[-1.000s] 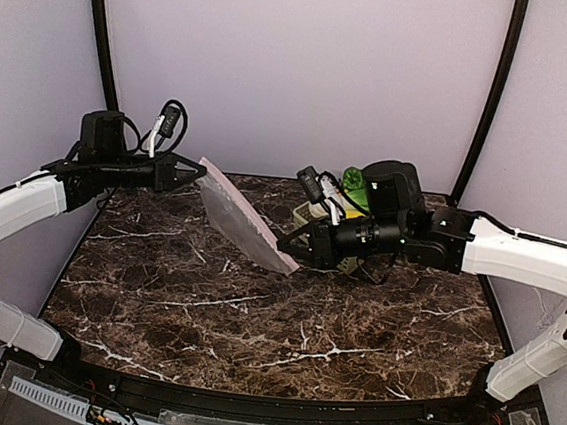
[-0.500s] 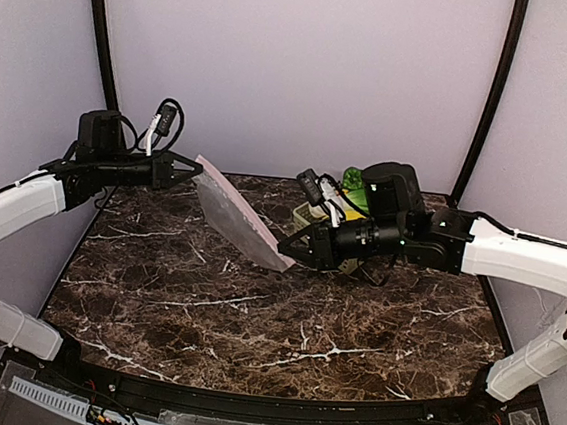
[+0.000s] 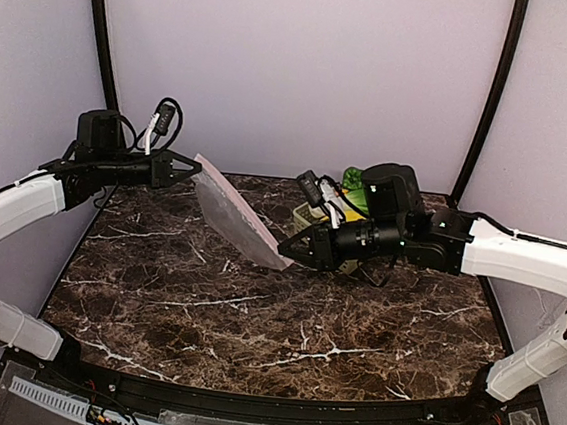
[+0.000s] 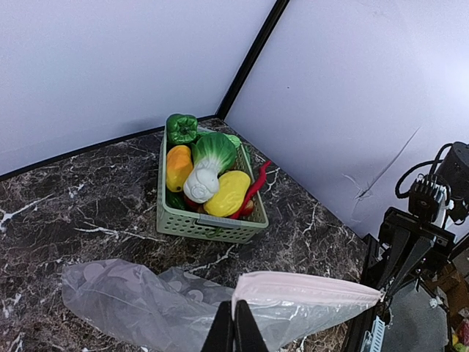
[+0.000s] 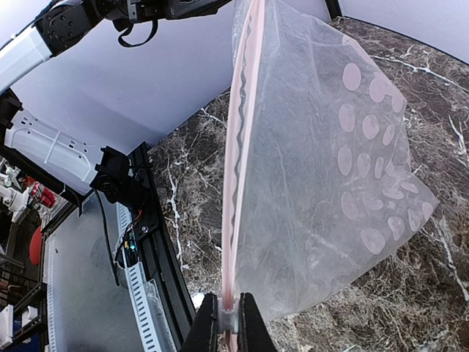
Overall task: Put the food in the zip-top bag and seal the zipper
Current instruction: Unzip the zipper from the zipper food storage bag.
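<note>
I hold the bag (image 3: 235, 216) stretched in the air over the bench (image 3: 253, 320), zipper (image 5: 236, 169) taut between both arms, which reach inward. The left pincer (image 3: 197, 167) is clamped on the zipper's higher end, the right pincer (image 3: 282, 249) on its lower end. The left wrist view best shows the food (image 4: 212, 172) piled in a basket (image 4: 212, 226) beyond the bag.

Zip-top bag (image 3: 235, 215) stretches between left end effector (image 3: 195, 168) and right end effector (image 3: 285, 253), both pinching its edge. It makes a slanted barrier across the back middle of the tabletop (image 3: 253, 320). You have free room over the near half. Basket (image 4: 212, 224) sits back right, heaped with food (image 4: 229, 192). Right arm (image 3: 520, 257) crosses in front of it in the top view. From the left wrist its top is unblocked.
</note>
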